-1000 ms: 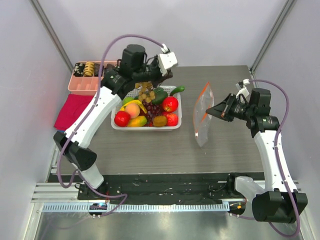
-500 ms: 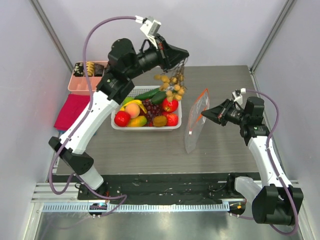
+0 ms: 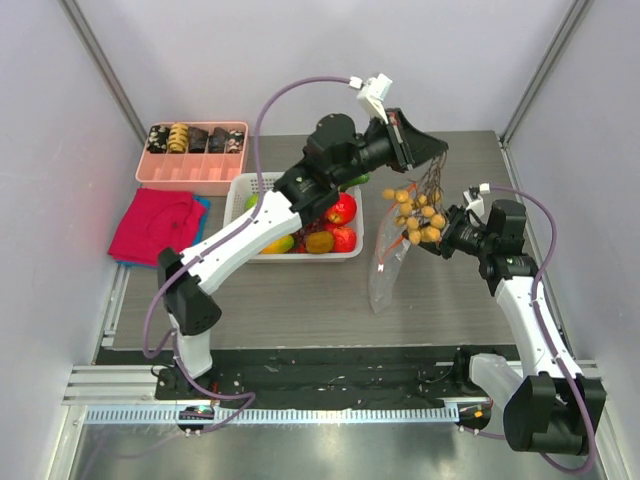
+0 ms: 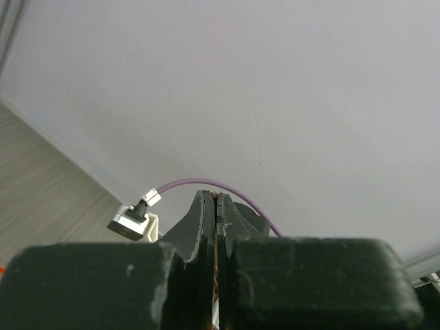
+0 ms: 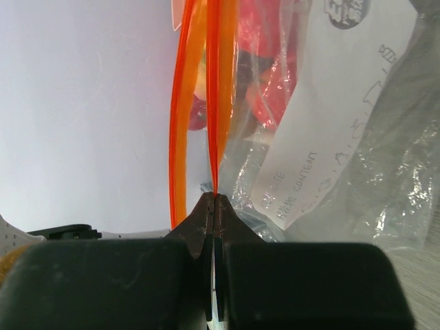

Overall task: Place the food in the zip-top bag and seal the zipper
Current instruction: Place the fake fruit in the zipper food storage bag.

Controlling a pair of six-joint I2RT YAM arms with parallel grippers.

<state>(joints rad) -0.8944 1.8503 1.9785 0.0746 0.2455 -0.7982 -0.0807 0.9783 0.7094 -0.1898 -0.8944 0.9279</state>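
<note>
Top external view shows you a grey wood-grain table (image 3: 300, 300) between pale walls. Your left gripper (image 3: 438, 152) is clenched on the stem of the tan-yellow berry bunch (image 3: 417, 215), which dangles beside the mouth of the clear zip-top bag (image 3: 385, 275). Your right gripper (image 5: 213, 199) pinches that bag at its orange zipper (image 5: 213, 82). The bag's white label (image 5: 330, 137) reads "CONTENT".

The left arm (image 3: 240, 232) is stretching rightward, left gripper (image 4: 216, 201) pinching tight; the right gripper (image 5: 214, 199), seemingly pointing leftward, is clamping tight.
</note>
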